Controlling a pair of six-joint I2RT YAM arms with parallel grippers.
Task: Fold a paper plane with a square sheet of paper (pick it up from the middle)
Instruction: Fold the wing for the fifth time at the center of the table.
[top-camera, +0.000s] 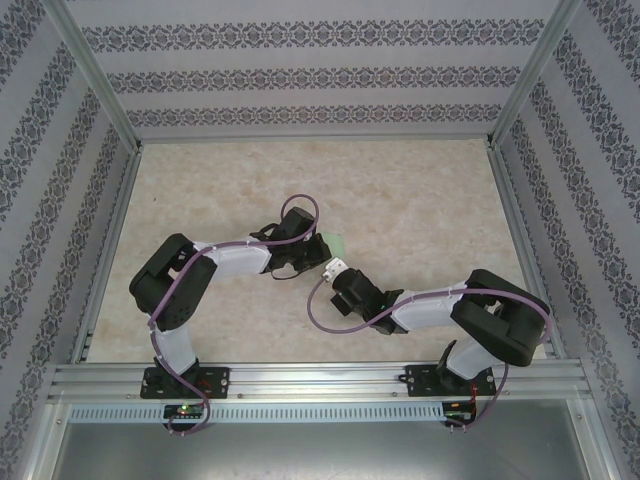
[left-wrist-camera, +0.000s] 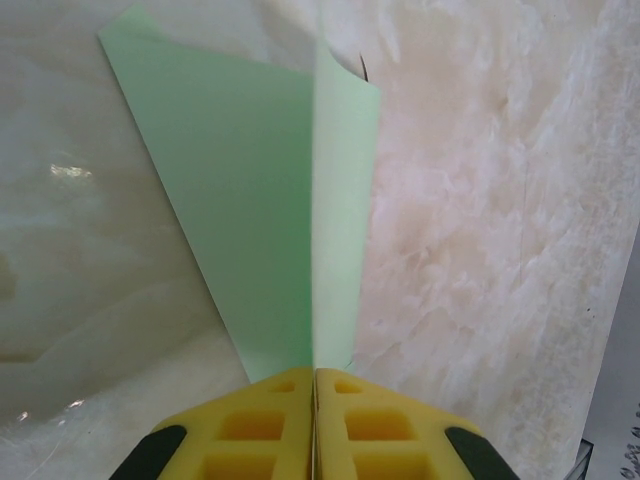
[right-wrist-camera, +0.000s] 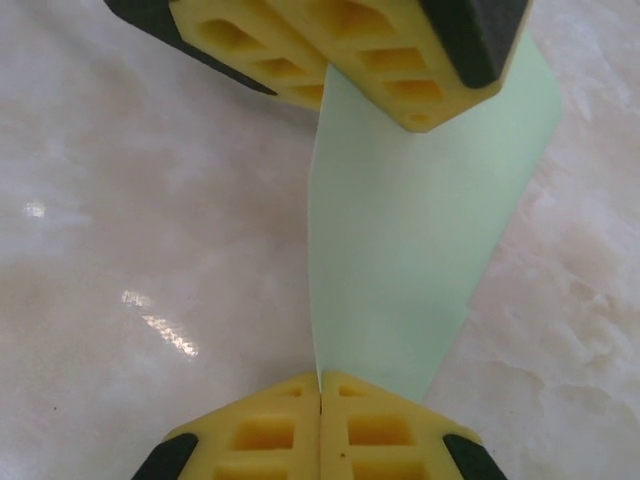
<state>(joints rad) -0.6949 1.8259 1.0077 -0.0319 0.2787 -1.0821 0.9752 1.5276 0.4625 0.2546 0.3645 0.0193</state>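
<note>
Two grippers are seen meeting near the middle of the pale marbled tabletop (top-camera: 420, 190), with a folded piece of thin pale green paper (top-camera: 337, 243) caught between them. In the top view, the left gripper (top-camera: 318, 250) and the right gripper (top-camera: 333, 268) are almost touching, and a small green corner shows just beyond them.

In the left wrist view, the left gripper (left-wrist-camera: 314, 378) is pressed together on the narrow end of the pale green paper (left-wrist-camera: 270, 200). A crease is lined up with the seam between the yellow fingers (left-wrist-camera: 250, 425), and the paper widens away from them over the tabletop (left-wrist-camera: 500, 200).

In the right wrist view, the right gripper (right-wrist-camera: 320, 380) is pressed together, and the paper's (right-wrist-camera: 400, 260) near edge runs into its seam. At the far end, the left gripper (right-wrist-camera: 345, 85) is clamped on the same piece. The paper is thus spanned between both grippers.
</note>
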